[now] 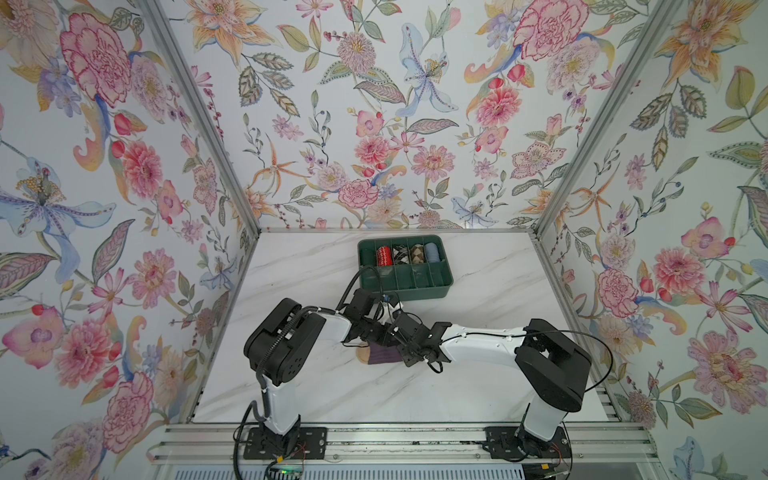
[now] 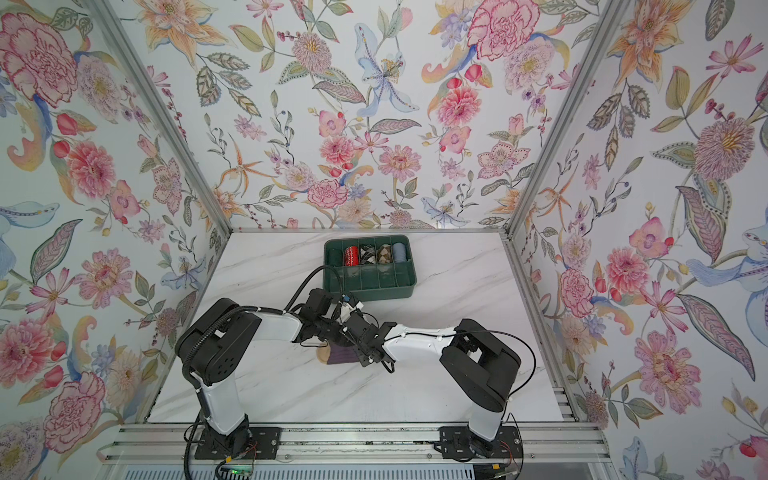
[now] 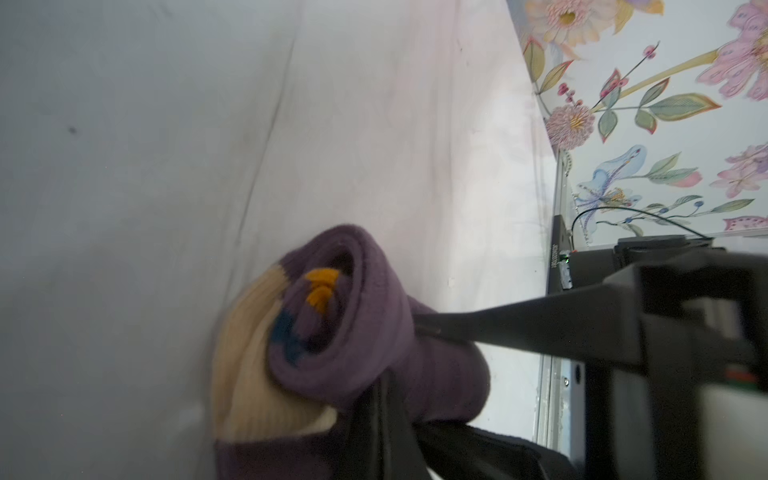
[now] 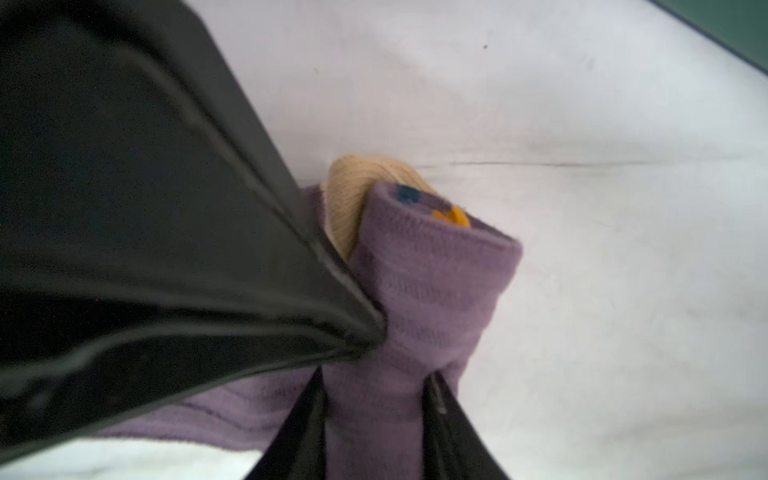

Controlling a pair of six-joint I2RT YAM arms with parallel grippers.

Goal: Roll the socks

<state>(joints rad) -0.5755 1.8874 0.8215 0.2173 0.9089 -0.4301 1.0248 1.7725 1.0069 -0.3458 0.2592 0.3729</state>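
The socks lie mid-table in both top views, partly rolled, with the tan toe toward the left. In the left wrist view the purple roll shows orange and navy stripes at its core and rests against the tan part. My left gripper is shut, its tip against the top of the roll; whether it pinches fabric does not show. My right gripper is part open at the roll, one finger on either side of the purple cloth. Both wrists meet above the socks and hide most of them from above.
A green divided tray stands at the back of the marble table, holding a red patterned roll, checked rolls and a light-blue roll. Floral walls close in three sides. The left arm's cable loops near the tray.
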